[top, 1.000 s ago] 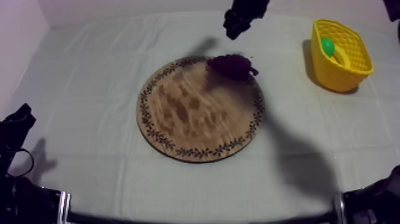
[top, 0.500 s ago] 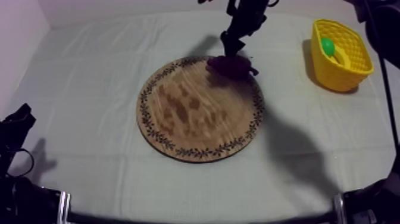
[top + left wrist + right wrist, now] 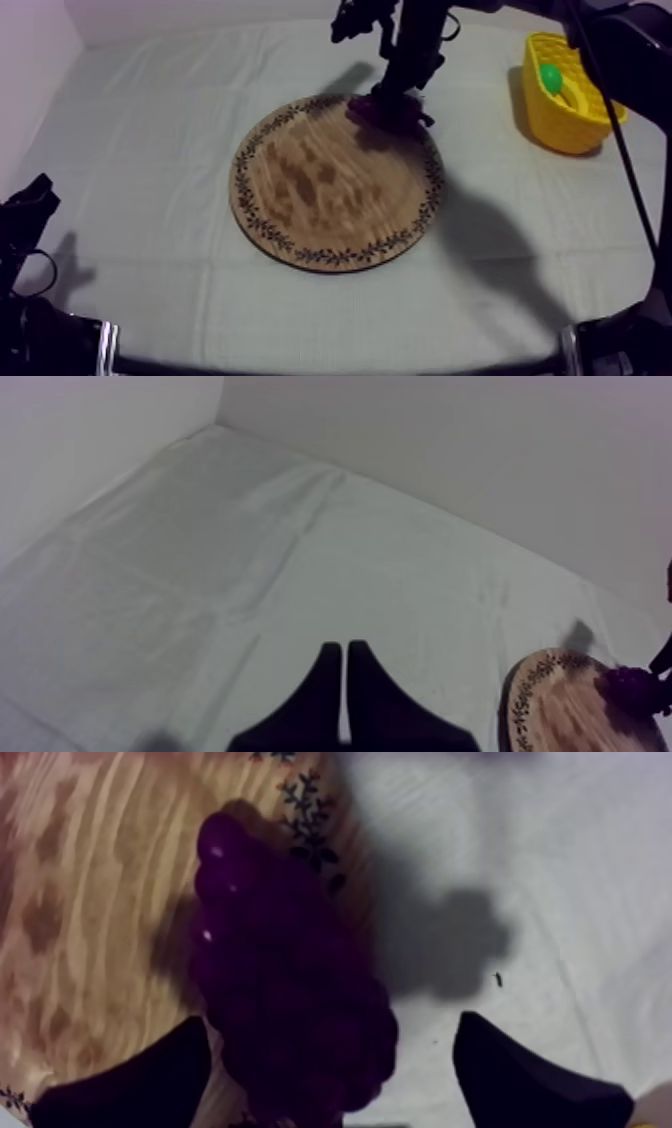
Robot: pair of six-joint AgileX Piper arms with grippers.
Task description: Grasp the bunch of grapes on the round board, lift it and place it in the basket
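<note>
Since likely light, knobbly and slick, grip bunch of grapes at rim of wooden board mid-body with right gripper, spread astride it.

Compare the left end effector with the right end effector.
The left end effector is shut, fingers together as a narrow wedge; the right end effector is open, fingers apart either side of the bunch of grapes. The left hangs over cloth, away from the wooden board; the right is over the board's rim. Both have two black fingers.
</note>
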